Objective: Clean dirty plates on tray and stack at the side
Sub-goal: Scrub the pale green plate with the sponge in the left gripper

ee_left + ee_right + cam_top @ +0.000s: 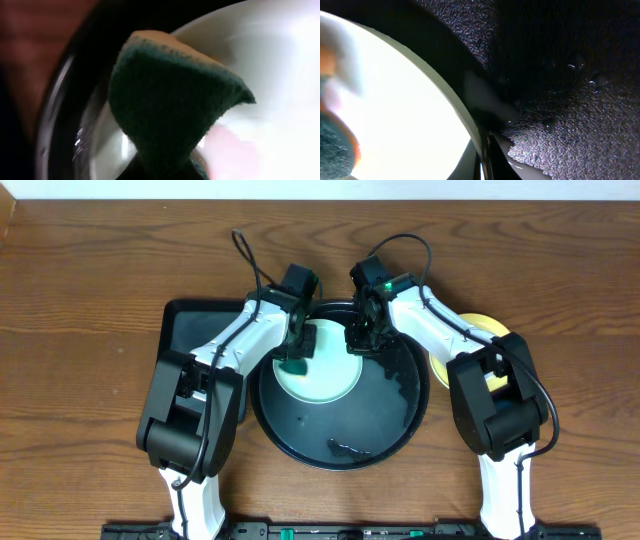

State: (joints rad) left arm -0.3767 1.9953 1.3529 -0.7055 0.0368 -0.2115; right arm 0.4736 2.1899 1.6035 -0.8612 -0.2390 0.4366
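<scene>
the task looks about midway. one pale yellow round plastic plate (478,327) lies outside the large round glossy black tray (390,405), at its 3 o'clock, half hidden under the right arm; it seems already set aside. whether another plate sits beneath it cannot be told. one pale mint round plastic plate (325,380) lies in the tray, toward its 10 o'clock part, and is judged to be the one under cleaning now. it has yet to be finished and stacked on the yellow one.

the left claw (297,352) is closed tight on a green scouring sponge with a yellow backing (170,105), which rests on the mint plate near its 9 o'clock edge. the right claw (360,340) sits at the plate's 2 o'clock rim, its jaws nearly together; from the right wrist view they appear to pinch the thin rim to steady it.

a small rectangular black tray (195,330) lies at 9 o'clock of the round tray, partly under the left arm.
</scene>
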